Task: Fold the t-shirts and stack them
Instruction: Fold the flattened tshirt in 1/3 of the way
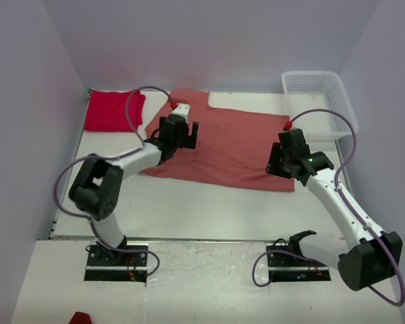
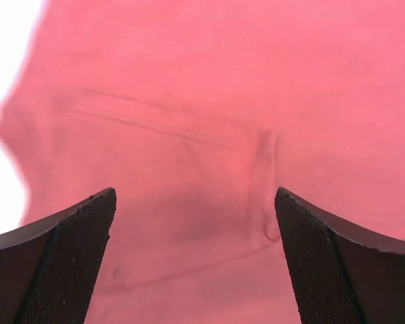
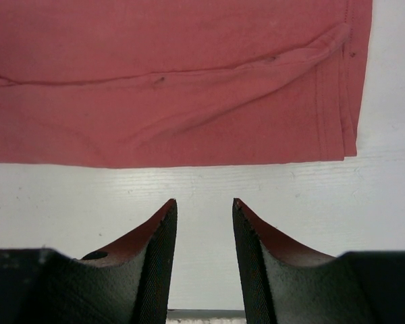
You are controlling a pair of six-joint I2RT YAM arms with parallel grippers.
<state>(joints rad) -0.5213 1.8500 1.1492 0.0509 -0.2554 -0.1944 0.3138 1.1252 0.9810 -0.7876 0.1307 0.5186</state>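
The left pincer (image 1: 180, 138) stands in the upper middle of the overhead view, over the left part of the pink shirt (image 1: 236, 145). Its jaws are spread wide and released, clasping nothing. In its own camera the left pincer (image 2: 196, 202) has both dark fingers (image 2: 67, 256) at the lower corners of the frame. The pink shirt (image 2: 209, 101) fills almost all the space between and above them, creased by a seam and a small pucker. Whether the tips rest on the cloth cannot be told.

The right pincer (image 1: 287, 165) sits at the right of the overhead view, by the shirt's lower right corner. In its wrist view the right pincer (image 3: 204, 206) is parted only a little and holds nothing. Bare white table (image 3: 88, 196) shows in the gap, and the pink shirt (image 3: 155, 81) lies across the upper half of the frame, clear of the tips, its hemmed edge running down the right side.

The pink shirt lies spread flat across the middle of the table (image 1: 209, 209). The red shirt (image 1: 111, 111) is folded into a neat block in the upper left corner, apart from the pink one. A white mesh basket (image 1: 344, 108) stands in the upper right corner. Plain pale walls (image 1: 209, 40) close in the table at the back and both sides.
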